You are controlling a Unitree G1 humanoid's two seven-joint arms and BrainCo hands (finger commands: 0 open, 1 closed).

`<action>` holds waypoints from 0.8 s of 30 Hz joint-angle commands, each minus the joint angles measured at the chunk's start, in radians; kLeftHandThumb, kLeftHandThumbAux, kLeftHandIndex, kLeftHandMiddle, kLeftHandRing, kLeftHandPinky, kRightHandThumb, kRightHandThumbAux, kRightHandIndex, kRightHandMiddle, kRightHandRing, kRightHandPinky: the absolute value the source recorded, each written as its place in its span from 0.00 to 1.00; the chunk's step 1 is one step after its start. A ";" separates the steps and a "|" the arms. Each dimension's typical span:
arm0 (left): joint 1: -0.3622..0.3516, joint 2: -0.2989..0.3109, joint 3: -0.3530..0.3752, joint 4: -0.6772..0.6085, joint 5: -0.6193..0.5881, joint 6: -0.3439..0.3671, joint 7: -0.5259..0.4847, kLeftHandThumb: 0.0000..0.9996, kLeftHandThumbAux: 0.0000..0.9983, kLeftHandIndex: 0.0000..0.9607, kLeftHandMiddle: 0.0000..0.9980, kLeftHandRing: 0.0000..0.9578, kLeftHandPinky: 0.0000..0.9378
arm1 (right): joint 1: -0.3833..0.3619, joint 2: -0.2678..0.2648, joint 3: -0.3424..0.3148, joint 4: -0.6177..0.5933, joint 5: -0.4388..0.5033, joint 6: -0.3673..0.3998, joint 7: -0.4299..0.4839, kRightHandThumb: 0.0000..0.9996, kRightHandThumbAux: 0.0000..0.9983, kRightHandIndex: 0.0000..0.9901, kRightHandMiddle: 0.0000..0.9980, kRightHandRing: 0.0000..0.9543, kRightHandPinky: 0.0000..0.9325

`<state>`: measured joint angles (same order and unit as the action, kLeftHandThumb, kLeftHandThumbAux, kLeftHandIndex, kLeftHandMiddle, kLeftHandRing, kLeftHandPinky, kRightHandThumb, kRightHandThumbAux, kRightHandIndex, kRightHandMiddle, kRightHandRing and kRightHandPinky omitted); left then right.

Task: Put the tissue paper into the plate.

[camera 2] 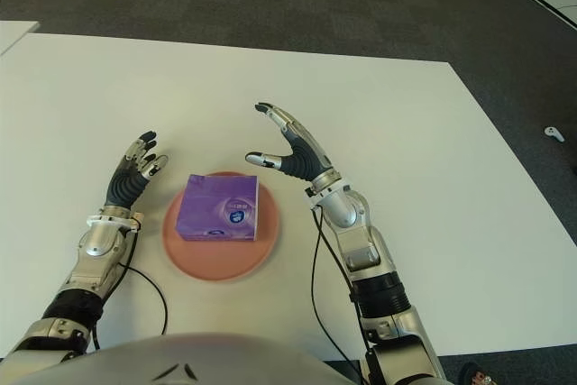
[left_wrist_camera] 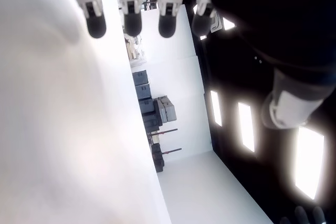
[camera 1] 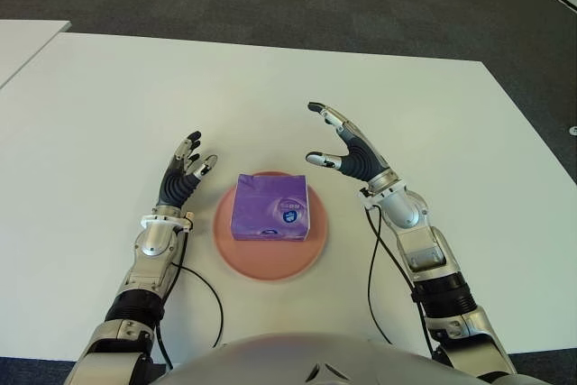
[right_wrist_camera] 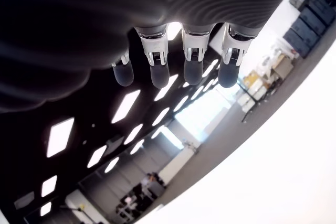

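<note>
A purple tissue pack [camera 1: 270, 208] lies flat in the middle of a round pink plate [camera 1: 270, 261] on the white table, near its front edge. My right hand [camera 1: 341, 146] is raised just to the right of the plate, fingers spread and empty, apart from the pack. My left hand [camera 1: 185, 169] shows just left of the plate, fingers extended and holding nothing. Both wrist views show straight fingers [right_wrist_camera: 191, 61] with nothing between them.
The white table [camera 1: 270, 87] stretches wide behind and to both sides of the plate. A second white table corner [camera 1: 22, 38] shows at the far left. Dark carpet lies beyond. Black cables [camera 1: 374, 268] run along both forearms.
</note>
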<state>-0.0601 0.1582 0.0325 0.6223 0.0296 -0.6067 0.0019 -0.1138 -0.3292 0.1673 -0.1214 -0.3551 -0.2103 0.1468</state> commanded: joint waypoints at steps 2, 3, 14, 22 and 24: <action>0.100 -0.018 -0.011 0.063 0.022 0.025 0.003 0.00 0.49 0.00 0.00 0.00 0.00 | 0.051 0.036 -0.039 -0.016 0.035 0.026 -0.035 0.17 0.25 0.00 0.00 0.00 0.00; 0.101 -0.018 -0.011 0.063 0.023 0.024 0.003 0.00 0.50 0.00 0.00 0.00 0.00 | 0.054 0.040 -0.044 -0.016 0.037 0.025 -0.038 0.18 0.25 0.00 0.00 0.00 0.00; 0.104 -0.017 -0.015 0.051 0.026 0.035 -0.004 0.00 0.49 0.00 0.00 0.00 0.00 | 0.085 0.047 -0.112 0.153 0.069 -0.173 -0.141 0.16 0.24 0.00 0.00 0.00 0.00; 0.107 -0.020 -0.017 0.043 0.031 0.039 0.005 0.00 0.50 0.00 0.00 0.00 0.00 | 0.086 0.047 -0.115 0.161 0.068 -0.191 -0.143 0.16 0.24 0.00 0.00 0.00 0.00; 0.108 -0.020 -0.017 0.043 0.032 0.038 0.006 0.00 0.50 0.00 0.00 0.00 0.00 | 0.088 0.048 -0.116 0.160 0.068 -0.193 -0.143 0.16 0.24 0.00 0.00 0.00 0.00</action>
<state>-0.0486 0.1591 0.0272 0.6004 0.0405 -0.5976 0.0021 -0.0360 -0.2869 0.0572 0.0291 -0.3045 -0.3957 0.0057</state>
